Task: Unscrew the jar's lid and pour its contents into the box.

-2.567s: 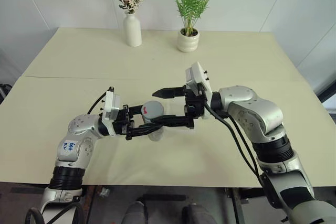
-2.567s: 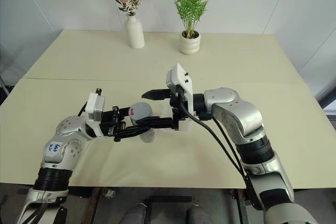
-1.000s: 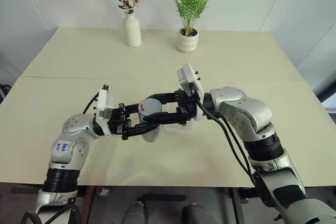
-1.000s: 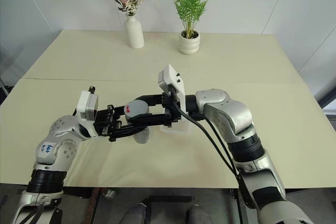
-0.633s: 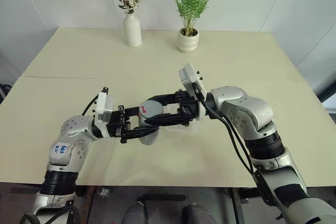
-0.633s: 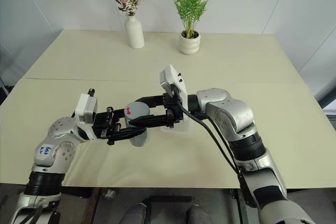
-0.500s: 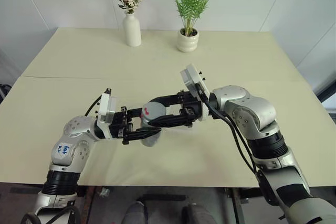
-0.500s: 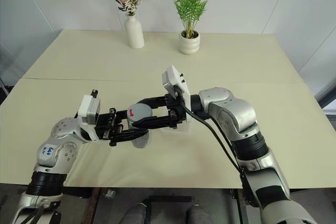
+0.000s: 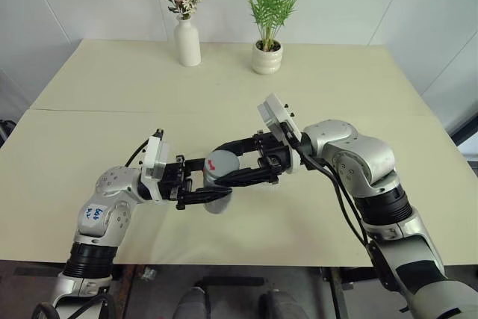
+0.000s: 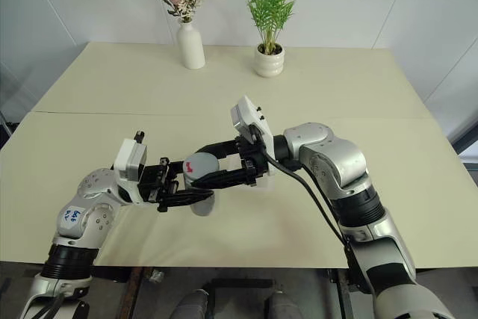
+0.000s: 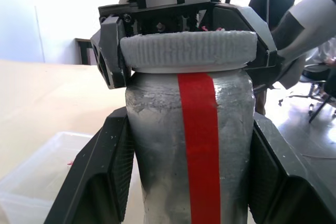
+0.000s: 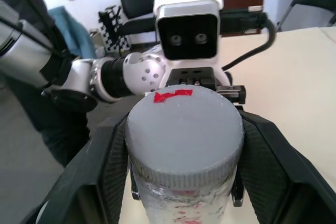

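Hanging above the near part of the cream table (image 9: pixel 112 102), the jar (image 9: pixel 216 197) sits between both arms, tilted, its grey lid (image 9: pixel 221 163) still on and marked with a red fleck. Left gripper (image 9: pixel 216 190) closed on the jar's body, fingers (image 11: pixel 107 166) pressed to either side; a red stripe runs down the label. Right gripper (image 9: pixel 224 162) closed around the lid, its fingers (image 12: pixel 113 169) clamped on the ribbed rim. Clear box (image 11: pixel 39 169) on the table just beside and below the jar, partly behind the right wrist. Further back: white flower vase (image 9: pixel 188 41) and potted plant (image 9: pixel 267 56), well apart from the work. Contents not discernible.
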